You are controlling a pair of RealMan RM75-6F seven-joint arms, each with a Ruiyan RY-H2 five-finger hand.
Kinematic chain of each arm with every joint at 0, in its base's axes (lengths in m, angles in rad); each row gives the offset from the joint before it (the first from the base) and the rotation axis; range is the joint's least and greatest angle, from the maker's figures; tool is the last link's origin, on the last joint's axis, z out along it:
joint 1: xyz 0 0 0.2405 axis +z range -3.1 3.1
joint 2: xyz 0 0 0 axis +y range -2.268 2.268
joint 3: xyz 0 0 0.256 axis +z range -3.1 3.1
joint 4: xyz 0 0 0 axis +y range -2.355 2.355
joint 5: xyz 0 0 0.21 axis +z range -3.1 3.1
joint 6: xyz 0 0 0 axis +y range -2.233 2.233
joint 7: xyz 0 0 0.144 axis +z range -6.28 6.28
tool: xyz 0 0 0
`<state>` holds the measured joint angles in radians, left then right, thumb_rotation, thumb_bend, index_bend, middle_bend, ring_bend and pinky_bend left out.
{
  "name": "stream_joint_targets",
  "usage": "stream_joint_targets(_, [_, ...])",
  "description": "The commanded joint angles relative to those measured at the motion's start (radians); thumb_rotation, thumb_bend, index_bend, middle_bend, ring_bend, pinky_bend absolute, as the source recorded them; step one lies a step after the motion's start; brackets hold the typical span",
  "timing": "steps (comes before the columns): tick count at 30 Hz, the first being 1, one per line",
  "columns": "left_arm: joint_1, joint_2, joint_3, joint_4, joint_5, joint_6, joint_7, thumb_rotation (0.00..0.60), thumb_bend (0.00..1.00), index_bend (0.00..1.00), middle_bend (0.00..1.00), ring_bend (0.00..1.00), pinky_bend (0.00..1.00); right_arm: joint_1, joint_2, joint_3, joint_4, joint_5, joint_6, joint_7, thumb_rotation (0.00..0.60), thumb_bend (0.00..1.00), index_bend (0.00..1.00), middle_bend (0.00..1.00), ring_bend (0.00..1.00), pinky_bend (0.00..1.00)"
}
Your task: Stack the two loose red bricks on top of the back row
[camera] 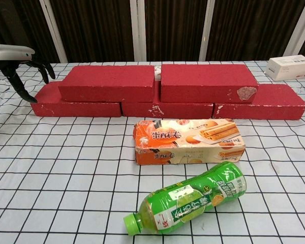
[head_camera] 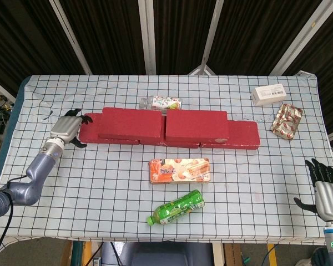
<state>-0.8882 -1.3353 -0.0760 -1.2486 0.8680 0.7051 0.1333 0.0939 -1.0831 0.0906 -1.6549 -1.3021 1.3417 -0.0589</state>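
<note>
Two upper red rectangular bricks (head_camera: 165, 124): stacked on the row
Left hand (head_camera: 68, 127): fingers spread, empty, at row's left end
Right hand (head_camera: 327, 191): fingers apart, empty, by table's right front corner

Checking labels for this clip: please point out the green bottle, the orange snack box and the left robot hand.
green bottle (camera: 193, 201), chest view, on the middle of its label.
orange snack box (camera: 188, 140), chest view, on the middle of its printed top face.
left robot hand (head_camera: 68, 126), head view, on the back of the hand.
</note>
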Motion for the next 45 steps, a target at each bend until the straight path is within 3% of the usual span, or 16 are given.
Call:
stream_joint_targets(1, [-0.009,-0.027,-0.006,-0.001,-0.045,0.000,0.042,0.600,0.00,0.26,0.27,0.01,0.06,0.002,0.002,-0.001,0.004,-0.003,-0.007,0.012,0.600,0.22,0.00,0.00,0.00,0.00])
stream_joint_targets(15, [-0.033,-0.073,-0.026,0.007,-0.116,-0.004,0.134,0.600,0.00,0.26,0.27,0.01,0.06,0.007,0.001,-0.002,0.014,-0.007,-0.016,0.027,0.600,0.22,0.00,0.00,0.00,0.00])
stream_joint_targets(45, [-0.038,-0.077,-0.053,-0.001,-0.137,-0.006,0.163,0.600,0.00,0.25,0.27,0.01,0.05,0.007,0.001,-0.001,0.013,0.003,-0.016,0.021,0.600,0.22,0.00,0.00,0.00,0.00])
